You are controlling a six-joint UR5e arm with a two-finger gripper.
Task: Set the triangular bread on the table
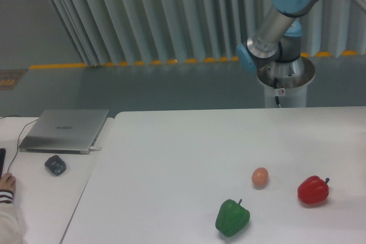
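Here, egg (pixel 260 177) sits between green pepper (pixel 232 218) and red pepper (pixel 313 190).

White table (pixel 171 158), red pepper (pixel 313 191)

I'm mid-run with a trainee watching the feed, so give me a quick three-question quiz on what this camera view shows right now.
1. True or false: the triangular bread is lying on the table.
2. Which thing lies nearest the egg? A) the laptop B) the red pepper C) the mouse
3. Fill in: the green pepper sits at the table's ____ edge, nearest the camera.

Key
1. False. No bread shows anywhere in view, and the arm's tool is out of frame.
2. B. The laptop and mouse are on the side desk to the left.
3. Front.
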